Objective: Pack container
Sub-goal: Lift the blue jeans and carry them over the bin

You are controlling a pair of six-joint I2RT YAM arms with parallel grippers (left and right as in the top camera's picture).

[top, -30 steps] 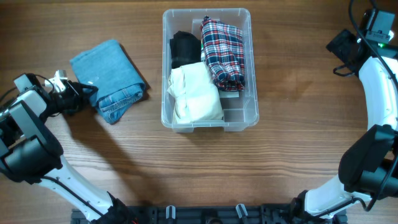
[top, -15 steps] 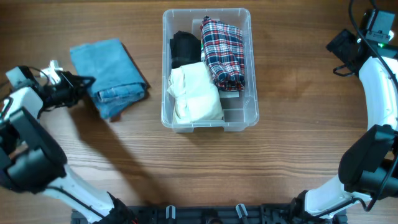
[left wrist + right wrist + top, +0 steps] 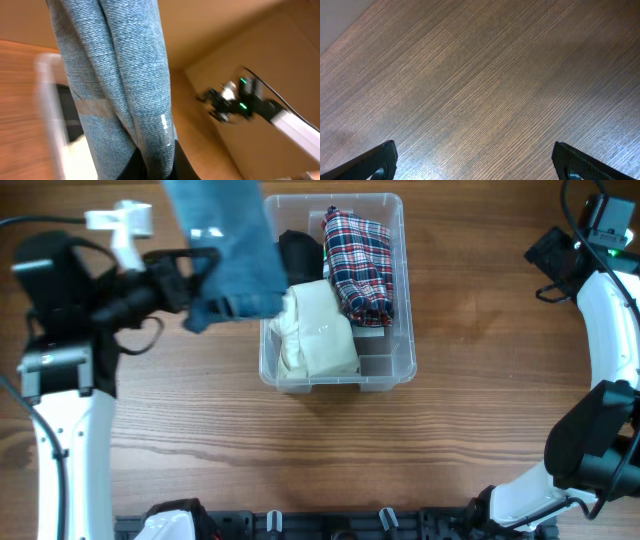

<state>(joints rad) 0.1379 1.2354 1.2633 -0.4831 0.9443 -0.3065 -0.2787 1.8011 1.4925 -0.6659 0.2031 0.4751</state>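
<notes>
I see the folded denim [image 3: 120, 75] as coarse, twilled blue cloth, matt all over. The container [image 3: 388, 360] is clear, glossy plastic; the table [image 3: 480, 75] is matt wood with a fine, straight grain.

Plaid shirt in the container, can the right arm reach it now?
Probably yes: the plaid shirt lies uncovered, rightmost in the container, and the open right gripper has bare table between.

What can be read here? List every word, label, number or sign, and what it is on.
No readable text in any view.
White label on the base of the clear container: too small to read.
Folded jeans, plaid shirt: no print shows.
</notes>
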